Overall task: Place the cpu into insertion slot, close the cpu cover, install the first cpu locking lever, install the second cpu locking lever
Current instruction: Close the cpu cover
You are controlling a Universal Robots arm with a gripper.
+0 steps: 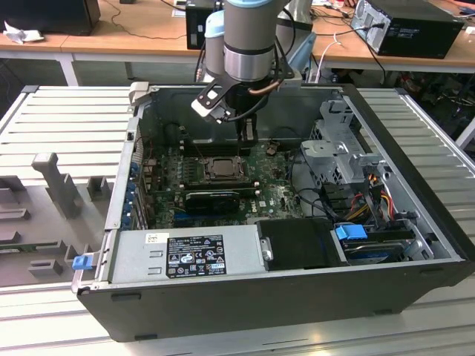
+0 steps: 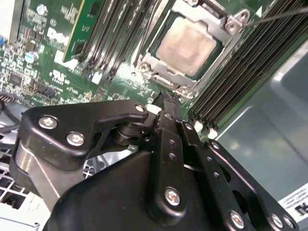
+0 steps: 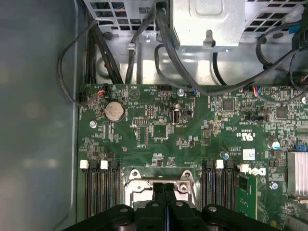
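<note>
a: where's the cpu (image 2: 186,44) right now?

b: it sits flat in the insertion slot (image 1: 237,170). the cpu cover (image 2: 163,67) looks folded down around it, with the silver top showing through the window.

a: and the gripper (image 2: 168,98)?

b: its fingers are pressed together with nothing between them. in the second wrist view the tip is just beside the cover's near edge. i'd judge you're working on a locking lever (image 2: 274,17). one thin wire runs out from the cover's far corner over the memory slots (image 2: 250,67).

a: how do i do it well?

b: push with the joined tip rather than pinching. keep it on the wire itself, low and slow, so it doesn't slide off onto the motherboard (image 3: 159,130). sweep the lever down and sideways under its catch, and don't lean on the cpu. i can't tell whether either lever is latched.
</note>
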